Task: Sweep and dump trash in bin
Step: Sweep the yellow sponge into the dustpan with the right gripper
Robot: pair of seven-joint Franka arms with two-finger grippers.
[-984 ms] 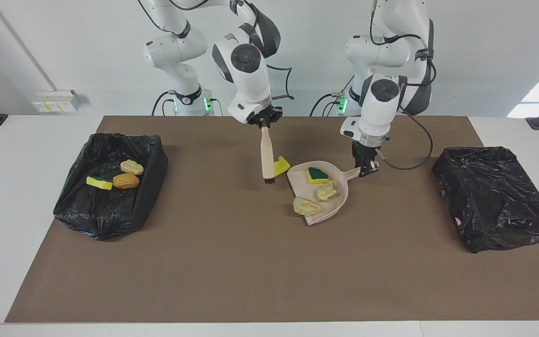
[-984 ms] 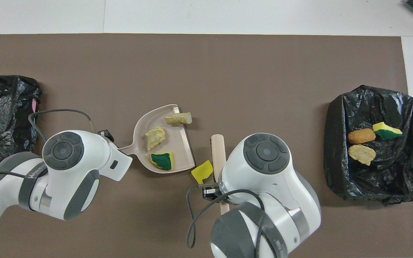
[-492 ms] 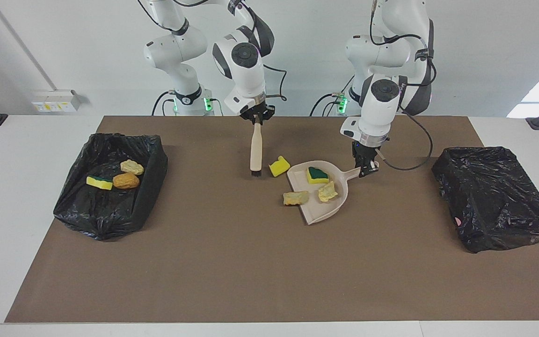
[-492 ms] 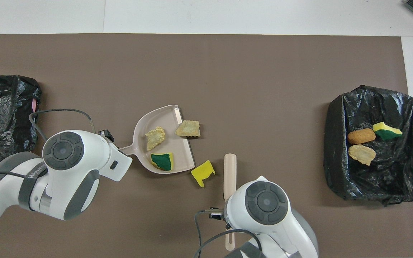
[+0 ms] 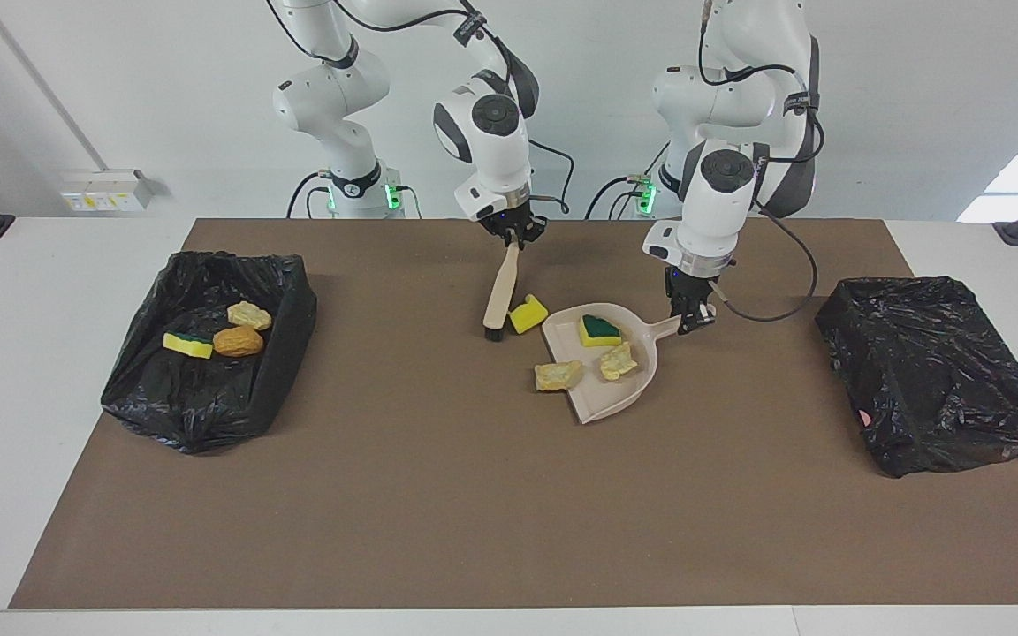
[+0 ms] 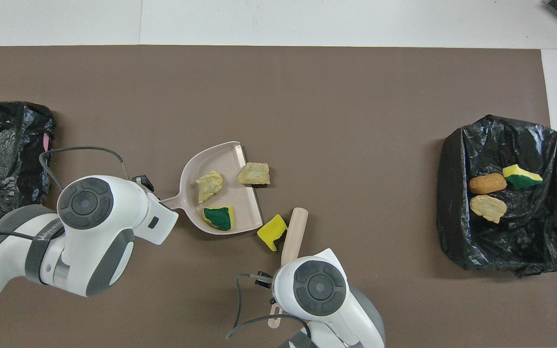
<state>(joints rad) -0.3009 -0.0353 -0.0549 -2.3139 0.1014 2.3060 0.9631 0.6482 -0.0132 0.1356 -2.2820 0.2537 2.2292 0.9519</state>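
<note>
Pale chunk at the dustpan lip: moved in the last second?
Yes. The pale chunk slid off the dustpan floor toward the right arm's end; it now straddles the lip, partly on the mat.

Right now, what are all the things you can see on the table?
Dustpan: one, beige, middle of the mat, handle in the left gripper.
Brush: one, beige, beside the dustpan, in the right gripper.
Sponge bits: seven. Two in the dustpan, green-and-yellow and pale; one pale at its open edge; one yellow between brush and dustpan; three in the right arm's end bin.
Bins: two, black-lined, one at the right arm's end, one at the left arm's end.
Mat: one, brown.
Left gripper: shut.
Right gripper: shut.
</note>
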